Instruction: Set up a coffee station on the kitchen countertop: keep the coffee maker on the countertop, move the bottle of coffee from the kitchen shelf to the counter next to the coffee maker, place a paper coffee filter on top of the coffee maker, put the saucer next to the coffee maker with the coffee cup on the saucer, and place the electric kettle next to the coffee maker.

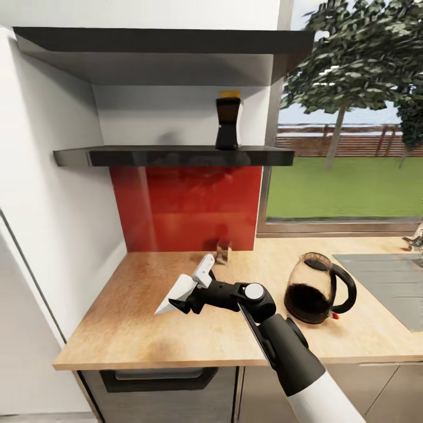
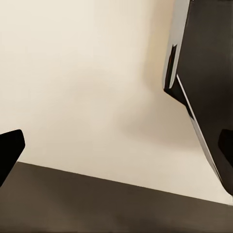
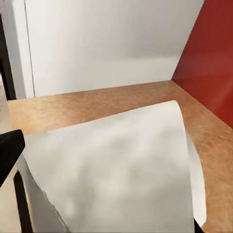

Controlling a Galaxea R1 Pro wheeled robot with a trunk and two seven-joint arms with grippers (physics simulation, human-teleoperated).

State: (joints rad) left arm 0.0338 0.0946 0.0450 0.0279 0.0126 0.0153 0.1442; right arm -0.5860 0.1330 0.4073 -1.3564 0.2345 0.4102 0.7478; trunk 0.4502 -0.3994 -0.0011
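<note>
Status: early stage.

Right end effector point(image 1: 183, 304): clamped on small white paper cone filter point(image 1: 176, 294), held in the air above long light beige wood-look worktop point(image 1: 135, 329), to the left of rounded clear glass electric kettle point(image 1: 314, 289). In the right wrist view, filter point(image 3: 116, 170) close before the camera, worktop point(image 3: 97, 102) and red backsplash panel point(image 3: 211, 63) behind it.

Kettle: standing upright on the worktop, between the held filter and the steel sink point(image 1: 390, 282). Placement "next to the coffee maker" not verifiable.

Slim black bottle with yellow-orange cap point(image 1: 228, 122): on the dark wall shelf point(image 1: 176, 155), above and to the left of the kettle. Transfer to worktop outstanding.

Filter placement, saucer and cup steps: outstanding as far as visible.

Left end effector: open and empty.

Brands, labels, writing: nothing legible on bottle or kettle; small red mark at kettle base only.
</note>
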